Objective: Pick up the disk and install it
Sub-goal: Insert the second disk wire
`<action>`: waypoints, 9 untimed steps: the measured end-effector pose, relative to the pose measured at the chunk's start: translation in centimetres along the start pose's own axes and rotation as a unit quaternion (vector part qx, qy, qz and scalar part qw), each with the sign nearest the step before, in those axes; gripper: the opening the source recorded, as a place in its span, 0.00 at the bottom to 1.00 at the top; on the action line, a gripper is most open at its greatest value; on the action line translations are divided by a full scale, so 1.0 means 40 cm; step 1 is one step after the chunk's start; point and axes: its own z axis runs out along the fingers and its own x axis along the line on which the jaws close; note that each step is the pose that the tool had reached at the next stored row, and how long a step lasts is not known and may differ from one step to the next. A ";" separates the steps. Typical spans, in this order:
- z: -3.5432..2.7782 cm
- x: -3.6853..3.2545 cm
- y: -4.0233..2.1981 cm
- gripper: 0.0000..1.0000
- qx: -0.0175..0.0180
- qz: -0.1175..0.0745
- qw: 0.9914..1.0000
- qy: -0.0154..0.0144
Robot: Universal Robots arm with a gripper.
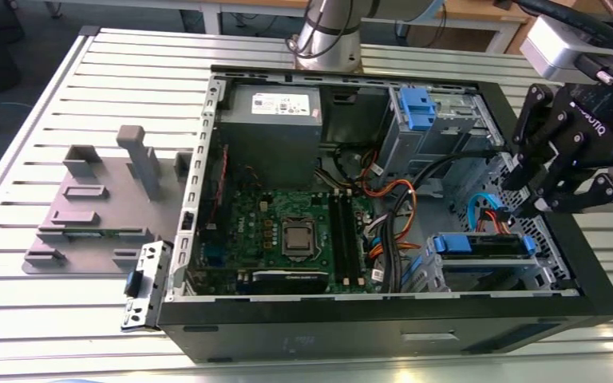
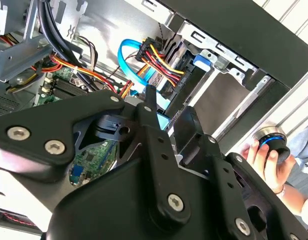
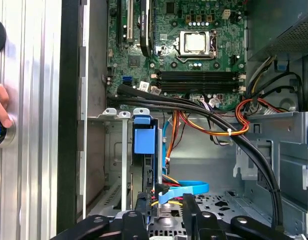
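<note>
Right at the pincer (image 1: 525, 199) the two black fingers (image 3: 139, 220) stand moderately apart and clamp nothing. In the gap between them, in the second wrist view, lie a flat blue data cable (image 2: 129, 55) and a bundle of red, yellow and black power wires (image 2: 164, 62). Just beneath the fingertips the disk (image 1: 482, 244) sits in the drive cage (image 1: 546, 271) of the open computer case (image 1: 392, 339), its blue rail showing, and those cables run to its end. A little farther from the pincer, deeper in the case, lies the green motherboard (image 1: 285, 223). Beyond that are a grey box (image 1: 274, 120) with a white sticker and a small blue clip (image 1: 417, 108) in another bay. Outside the case, on the slatted table (image 1: 93, 80), a person's hand (image 2: 264, 160) rests on a round black knob (image 2: 271, 141).
</note>
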 end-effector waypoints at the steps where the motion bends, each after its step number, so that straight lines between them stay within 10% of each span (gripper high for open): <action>1: 0.003 0.000 0.001 0.42 0.000 0.000 1.000 0.000; 9: 0.040 -0.001 0.005 0.42 0.000 0.000 1.000 0.000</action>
